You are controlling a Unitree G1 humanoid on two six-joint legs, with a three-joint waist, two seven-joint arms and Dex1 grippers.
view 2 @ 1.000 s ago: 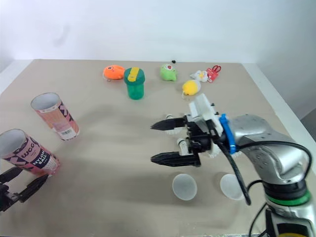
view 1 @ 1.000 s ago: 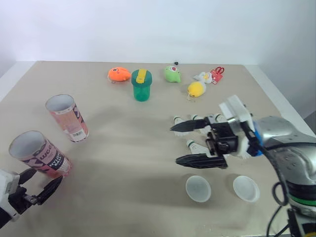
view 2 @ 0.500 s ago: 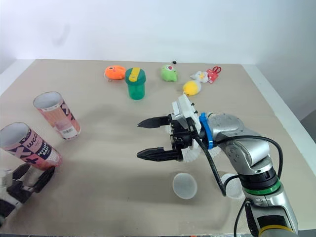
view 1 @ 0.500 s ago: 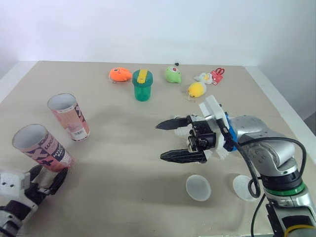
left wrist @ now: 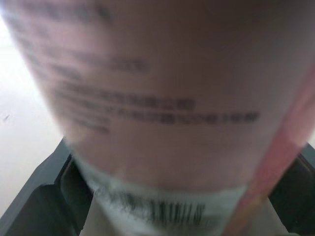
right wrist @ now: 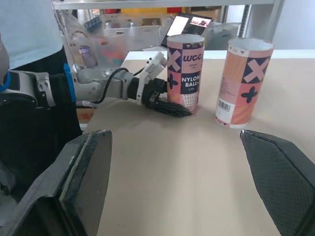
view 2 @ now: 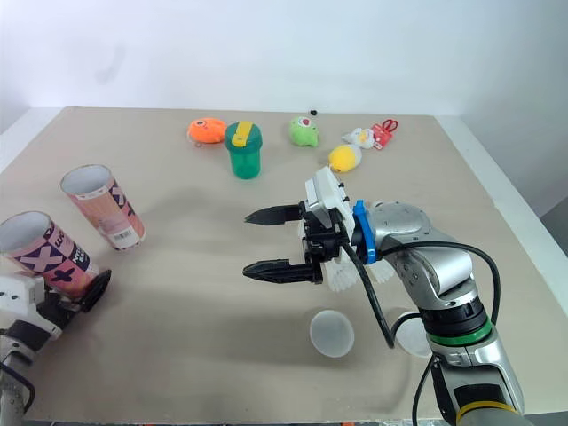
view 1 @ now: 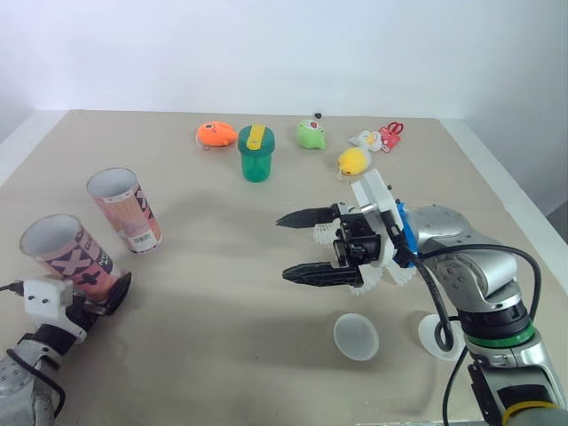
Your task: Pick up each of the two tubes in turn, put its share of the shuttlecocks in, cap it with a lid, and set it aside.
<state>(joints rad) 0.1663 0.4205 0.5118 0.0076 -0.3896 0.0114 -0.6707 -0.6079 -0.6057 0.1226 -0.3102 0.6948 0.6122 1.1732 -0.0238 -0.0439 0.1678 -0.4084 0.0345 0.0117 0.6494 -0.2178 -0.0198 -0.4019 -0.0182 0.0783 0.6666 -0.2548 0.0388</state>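
Observation:
Two pink patterned tubes stand open-topped at the table's left. My left gripper (view 1: 89, 297) is shut on the base of the nearer tube (view 1: 67, 257), which leans a little; its label sits between the fingers in the left wrist view (left wrist: 157, 113). The farther tube (view 1: 124, 211) stands free. My right gripper (view 1: 282, 247) hovers open and empty over the middle of the table, pointing left. White shuttlecocks (view 1: 364, 282) lie just under and behind it, partly hidden. Two translucent lids (view 1: 356, 337) (view 1: 439, 335) lie near the front edge. Both tubes (right wrist: 185, 73) (right wrist: 243, 81) show ahead of the right gripper.
Along the back stand a green cup with a yellow lid (view 1: 255, 153), an orange toy (view 1: 216, 135), a green toy (view 1: 310, 133), a yellow toy (view 1: 353, 161) and small white and red toys (view 1: 377, 138). Bare table (view 1: 222, 266) separates the tubes from the right gripper.
My left gripper came forward and closed around the nearer tube's base, and the tube's top rose. My right gripper slid left over the shuttlecocks, still open.

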